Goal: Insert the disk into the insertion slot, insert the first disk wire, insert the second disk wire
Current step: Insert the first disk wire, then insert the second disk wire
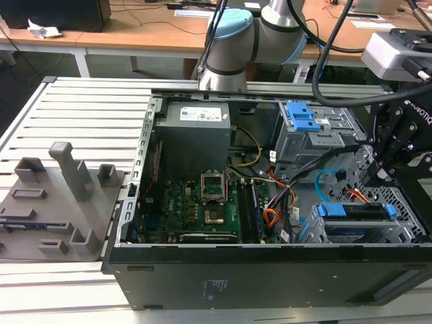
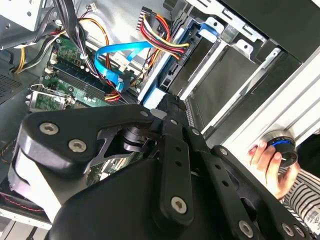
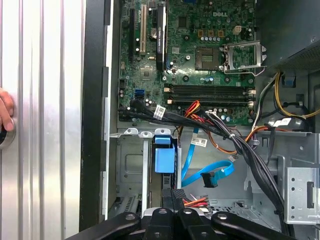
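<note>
Judging by where the tips sit, your work is at the back edge of the disk, which already stands on edge in the insertion slot at the exterior view's right, its long axis running across that view. The jaws hang right over that edge, drawn close together with no gap showing in either wrist view; whether a plug is pinched between them you cannot tell. The first disk wire ends just beside the tips, its orange and red strands leading straight away from them. The second disk wire lies loose a little further off, toward the motherboard, its loop slack and its black plug apart from the disk.
</note>
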You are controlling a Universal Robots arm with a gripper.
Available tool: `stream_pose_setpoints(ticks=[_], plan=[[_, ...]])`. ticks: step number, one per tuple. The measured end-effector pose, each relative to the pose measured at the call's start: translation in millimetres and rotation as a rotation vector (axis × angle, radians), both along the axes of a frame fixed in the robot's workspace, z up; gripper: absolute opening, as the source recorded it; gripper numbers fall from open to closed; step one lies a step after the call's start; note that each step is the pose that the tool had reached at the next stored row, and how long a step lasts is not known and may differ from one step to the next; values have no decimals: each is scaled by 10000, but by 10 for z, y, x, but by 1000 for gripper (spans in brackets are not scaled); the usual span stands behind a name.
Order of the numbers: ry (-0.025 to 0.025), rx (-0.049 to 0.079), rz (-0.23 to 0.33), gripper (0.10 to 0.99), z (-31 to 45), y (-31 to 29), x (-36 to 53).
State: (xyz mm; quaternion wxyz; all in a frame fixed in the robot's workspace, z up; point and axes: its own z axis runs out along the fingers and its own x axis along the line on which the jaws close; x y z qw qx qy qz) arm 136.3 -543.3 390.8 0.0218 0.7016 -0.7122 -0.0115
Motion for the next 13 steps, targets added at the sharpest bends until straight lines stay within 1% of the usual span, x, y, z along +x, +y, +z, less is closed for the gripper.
stream_pose_setpoints(ticks=[11, 12, 13], plan=[[0, 0, 0, 106, -4, 0, -7], [0, 0, 0, 114, -5, 0, -7], [0, 0, 0, 169, -5, 0, -8]])
